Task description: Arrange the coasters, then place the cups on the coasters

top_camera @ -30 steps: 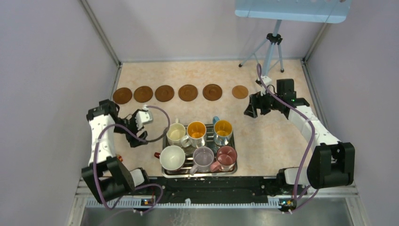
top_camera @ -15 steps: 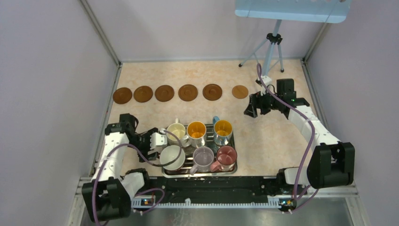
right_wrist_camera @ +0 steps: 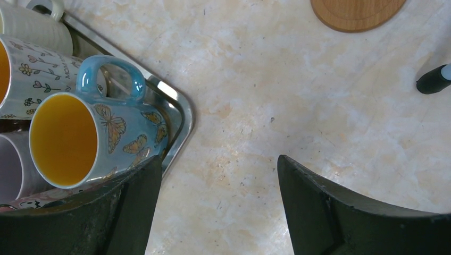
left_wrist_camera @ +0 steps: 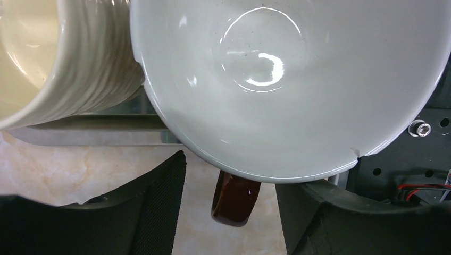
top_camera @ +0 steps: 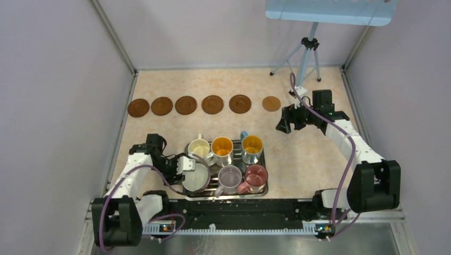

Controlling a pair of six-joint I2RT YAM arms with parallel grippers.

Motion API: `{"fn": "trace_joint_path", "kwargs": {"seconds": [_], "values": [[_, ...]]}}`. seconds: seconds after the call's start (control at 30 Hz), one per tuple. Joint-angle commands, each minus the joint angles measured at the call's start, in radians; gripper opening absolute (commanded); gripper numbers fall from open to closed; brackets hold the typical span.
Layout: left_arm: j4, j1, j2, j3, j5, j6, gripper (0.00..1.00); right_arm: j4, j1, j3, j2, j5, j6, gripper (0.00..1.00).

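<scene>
- The left gripper (top_camera: 185, 163) has its jaws spread either side of the dark handle (left_wrist_camera: 234, 199) of the wide white cup (top_camera: 195, 178), at the tray's (right_wrist_camera: 181, 111) near-left corner.
- The right gripper (right_wrist_camera: 218, 159), jaws spread, hangs right of the tray.
- The coasters (top_camera: 186, 104) lie in a far row.

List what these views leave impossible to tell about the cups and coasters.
- Left wrist: the wide white cup fills the frame; its own rim hides its outside and most of its handle.
- Right wrist: the tan coaster is cut off by the top edge, the lilac cup by the left edge.
- Top: the left gripper covers part of that cup's rim.
</scene>
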Motion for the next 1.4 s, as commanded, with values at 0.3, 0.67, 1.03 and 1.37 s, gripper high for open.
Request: {"fn": "trace_joint_path", "kwargs": {"seconds": [0.3, 0.67, 1.03, 1.37], "values": [[-0.058, -0.013, -0.033, 0.027, 0.033, 0.03, 0.36, 0.029, -0.009, 0.0, 0.007, 0.014, -0.023, 0.79], [-0.178, -0.013, -0.116, 0.096, -0.009, 0.053, 0.0, 0.031, -0.01, -0.004, 0.006, 0.014, -0.032, 0.78], [-0.362, -0.012, -0.156, 0.325, 0.136, 0.046, 0.0, 0.033, -0.009, -0.009, 0.007, 0.011, -0.036, 0.78], [-0.362, -0.013, -0.173, 0.46, 0.272, -0.092, 0.0, 0.034, -0.009, -0.009, 0.01, 0.01, -0.036, 0.78]]}}
